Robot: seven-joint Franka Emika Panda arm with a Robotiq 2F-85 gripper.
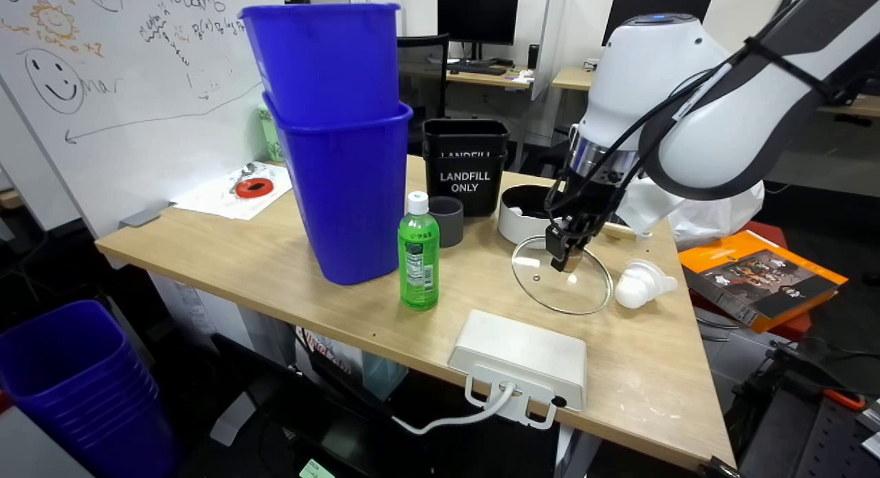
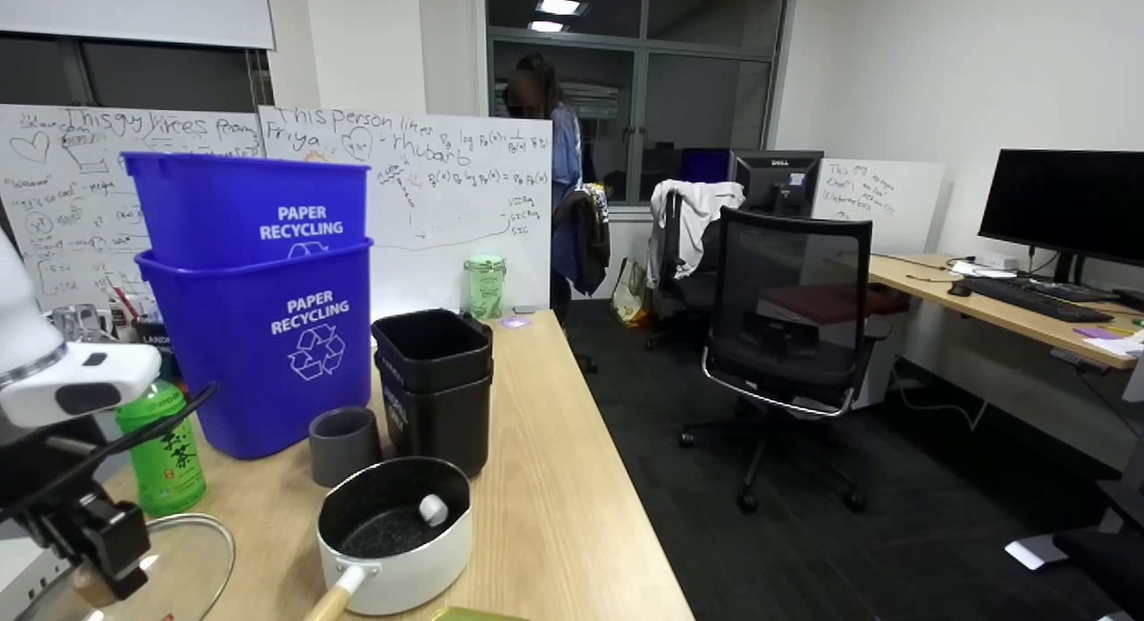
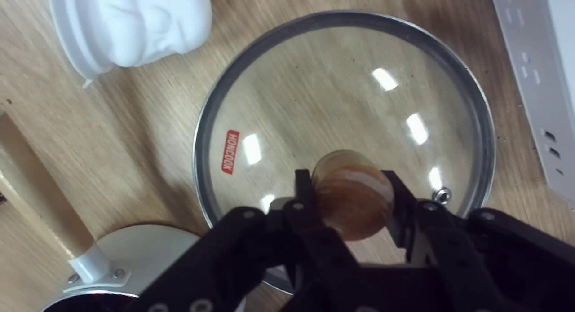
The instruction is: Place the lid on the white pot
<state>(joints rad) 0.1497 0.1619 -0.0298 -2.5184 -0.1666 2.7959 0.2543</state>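
Note:
The lid is round clear glass with a metal rim and a brown knob. It fills the middle of the wrist view [image 3: 332,101] and shows in both exterior views [image 1: 543,292] [image 2: 201,558]. My gripper [image 3: 348,182] has its fingers against both sides of the knob; it also shows in both exterior views [image 1: 565,258] [image 2: 112,576]. The lid is clear of the table. The white pot [image 2: 420,567] stands open beside the lid, with a small white object [image 2: 433,511] inside and a wooden handle. Its wall shows at lower left in the wrist view [image 3: 143,247].
A white cup-like object [image 1: 641,285] lies right beside the lid. A white rectangular box [image 1: 519,351] lies at the table's front edge. The green bottle [image 1: 419,265], blue bins [image 1: 350,196], grey cup [image 1: 448,223] and black bins [image 1: 467,182] stand around the pot's far side.

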